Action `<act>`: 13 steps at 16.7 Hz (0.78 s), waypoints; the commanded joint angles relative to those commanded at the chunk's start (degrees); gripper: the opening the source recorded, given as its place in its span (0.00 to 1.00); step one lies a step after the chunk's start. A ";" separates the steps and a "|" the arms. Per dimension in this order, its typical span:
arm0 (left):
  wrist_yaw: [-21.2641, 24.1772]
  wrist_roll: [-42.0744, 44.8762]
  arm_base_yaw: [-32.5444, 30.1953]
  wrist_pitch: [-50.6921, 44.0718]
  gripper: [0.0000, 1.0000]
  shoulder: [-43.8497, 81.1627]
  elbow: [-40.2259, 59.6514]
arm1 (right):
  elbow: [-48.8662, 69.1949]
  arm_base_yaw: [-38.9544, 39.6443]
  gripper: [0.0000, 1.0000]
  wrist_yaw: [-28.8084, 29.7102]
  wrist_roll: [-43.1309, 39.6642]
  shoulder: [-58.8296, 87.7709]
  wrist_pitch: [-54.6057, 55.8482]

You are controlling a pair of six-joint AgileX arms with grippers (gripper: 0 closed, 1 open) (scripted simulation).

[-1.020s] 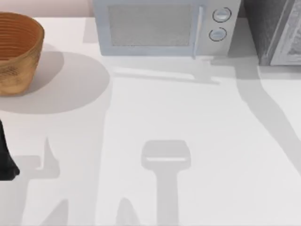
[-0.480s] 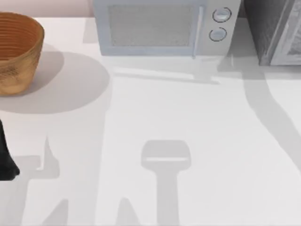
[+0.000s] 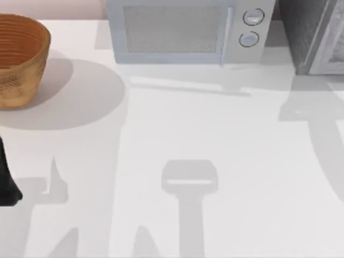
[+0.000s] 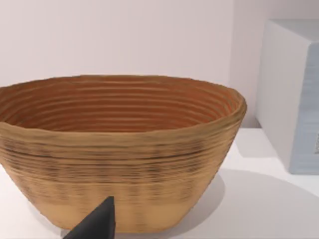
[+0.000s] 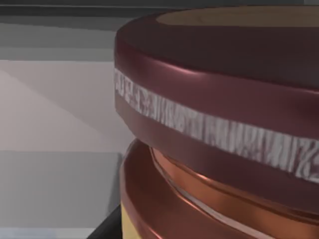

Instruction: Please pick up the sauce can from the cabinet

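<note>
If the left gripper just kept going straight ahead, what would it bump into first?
Most likely the woven basket: it stands squarely ahead of the left gripper's fingertip in the left wrist view, though how far off is unclear.

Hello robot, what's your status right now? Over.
Left arm parked at table's left edge. Sauce can looms close before right wrist camera. Cabinet at table's back right, microwave beside it.

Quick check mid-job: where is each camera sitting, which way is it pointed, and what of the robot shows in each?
Top view: above the table, looking down on basket, microwave, cabinet; left arm parked at left edge.
Left wrist view: low, facing the basket; a dark tool tip shows.
Right wrist view: right up against the sauce can.
Shared: basket and microwave appear in top and left wrist views.
</note>
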 joint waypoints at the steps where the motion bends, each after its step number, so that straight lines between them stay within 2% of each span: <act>1: 0.00 0.00 0.00 0.00 1.00 0.00 0.00 | -7.30 -1.37 0.00 -1.42 -0.06 -4.21 2.00; 7: 0.00 0.00 0.00 0.00 1.00 0.00 0.00 | -47.03 -9.35 0.00 -9.87 -0.33 -29.28 14.08; 10: 0.00 0.00 0.00 0.00 1.00 0.00 0.00 | -60.03 -12.64 0.00 -13.40 -0.40 -39.65 19.22; 13: 0.00 0.00 0.00 0.00 1.00 0.00 0.00 | -67.59 -14.85 0.00 -15.78 -0.44 -46.61 22.70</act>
